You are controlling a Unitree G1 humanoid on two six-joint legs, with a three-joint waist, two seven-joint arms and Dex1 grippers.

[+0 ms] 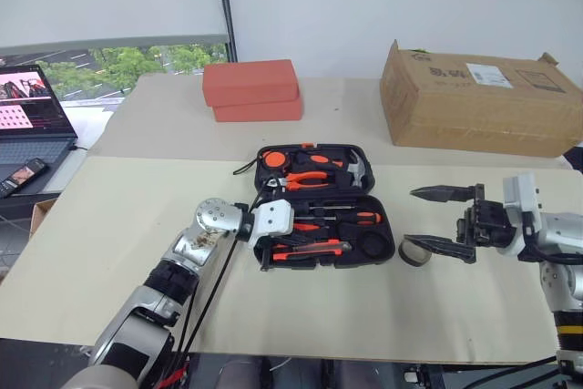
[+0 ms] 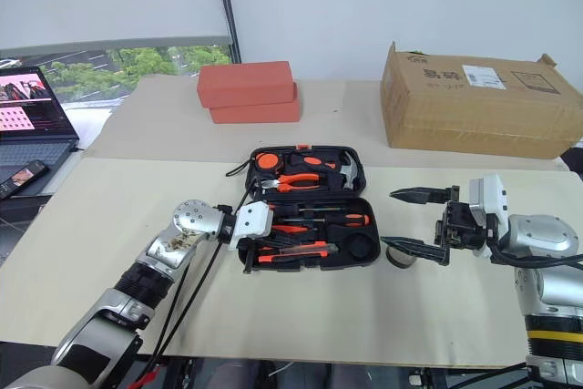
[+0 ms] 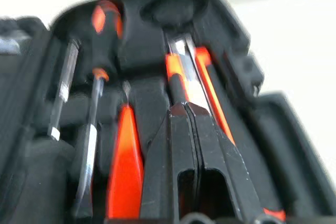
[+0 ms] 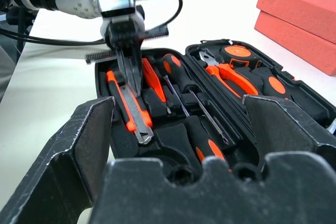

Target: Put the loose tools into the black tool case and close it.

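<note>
The left arm reaches forward from the near edge of the table, elbow bent, wrist turned so its gripper points to the right and slightly down into the near half of the open tool case. Its two black fingers are pressed together with nothing between them, the tips resting over the utility knife, which lies in its slot along the front of the case. Just behind the knife sit the slim orange screwdriver and a black-and-orange screwdriver, each in a moulded slot. Another black-and-orange handle lies further back in the same half.

To the right of the case, the right arm is held out to the side with its forearm level and its gripper pointing left toward the case. Its fingers are spread wide, one above the other, holding nothing. The small tape ring sits on the table just right of the case, beside the lower finger; I can't tell whether they touch.

The far half of the case, lying flat open, holds the pliers and the hammer. Beyond it are two stacked red boxes, and off to the right a cardboard box. A laptop stands at the far left.
</note>
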